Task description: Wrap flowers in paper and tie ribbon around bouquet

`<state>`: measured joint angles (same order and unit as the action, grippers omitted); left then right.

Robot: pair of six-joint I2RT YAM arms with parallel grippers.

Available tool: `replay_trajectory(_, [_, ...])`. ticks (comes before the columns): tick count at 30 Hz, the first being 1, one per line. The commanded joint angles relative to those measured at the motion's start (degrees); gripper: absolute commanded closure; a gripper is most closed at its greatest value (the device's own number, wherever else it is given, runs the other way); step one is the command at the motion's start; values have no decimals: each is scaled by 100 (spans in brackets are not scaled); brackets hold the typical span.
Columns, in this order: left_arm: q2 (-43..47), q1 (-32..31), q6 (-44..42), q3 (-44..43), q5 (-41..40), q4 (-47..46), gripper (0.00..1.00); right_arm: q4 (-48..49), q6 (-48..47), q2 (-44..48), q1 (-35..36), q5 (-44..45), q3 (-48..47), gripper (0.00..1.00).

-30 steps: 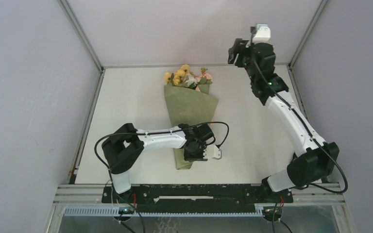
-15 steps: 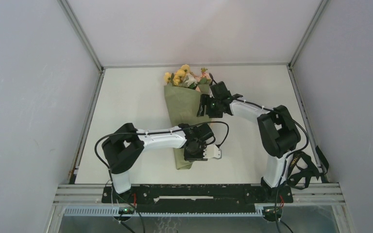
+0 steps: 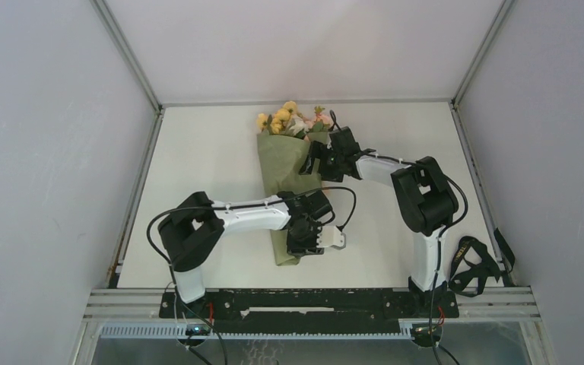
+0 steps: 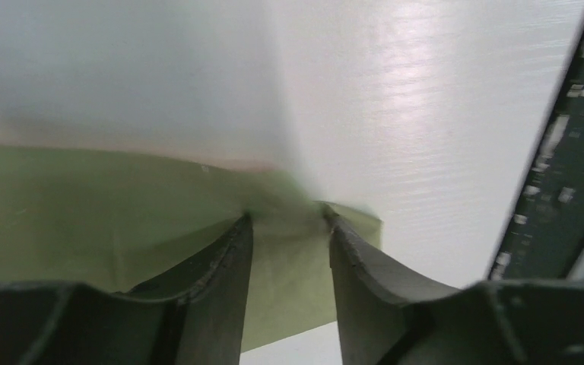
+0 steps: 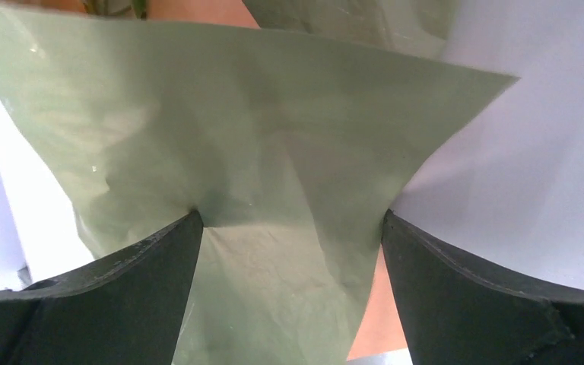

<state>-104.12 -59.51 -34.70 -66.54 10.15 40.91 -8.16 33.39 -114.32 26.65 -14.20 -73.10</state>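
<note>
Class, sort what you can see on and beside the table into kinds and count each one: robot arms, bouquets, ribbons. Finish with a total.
Robot arms: 2 (left arm, right arm)
Paper-wrapped bouquet: 1
Black ribbon: 1
Total: 4

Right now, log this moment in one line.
bouquet: wrapped, flat | left jaws: astride narrow end | right jaws: open astride paper | ribbon: untied

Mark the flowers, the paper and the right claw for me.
flowers (image 3: 281,118): top view, on the yellow blooms.
paper (image 3: 289,163): top view, on the cone's wide part.
right claw (image 5: 293,219): right wrist view, midway between its fingertips.
</note>
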Motion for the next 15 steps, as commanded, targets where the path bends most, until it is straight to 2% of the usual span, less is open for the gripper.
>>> replay_trajectory(1, [427, 350, -36, -473, 1299, 744, 49, 569, 536, -346, -17, -521, 355, 4])
replay_trajectory(5, [805, 798, 12, -1258, 2054, 1386, 36, 1093, 738, -459, -77, -745, 587, 7])
replay_trajectory(8, [987, 1175, -182, -1651, 2538, 1978, 33, 1284, 800, -468, -89, -789, 651, 8])
replay_trajectory(10, [1122, 1765, -169, -1657, 3164, 2199, 33, 1264, 814, -460, -117, -785, 656, 8])
replay_trajectory(12, [1221, 2566, 438, -1455, 3514, 1901, 33, 1159, 763, -435, -121, -764, 661, 8])
replay_trajectory(15, [1061, 3756, 2547, -801, 3213, 61, 35, 1139, 728, -408, -76, -812, 707, 8])
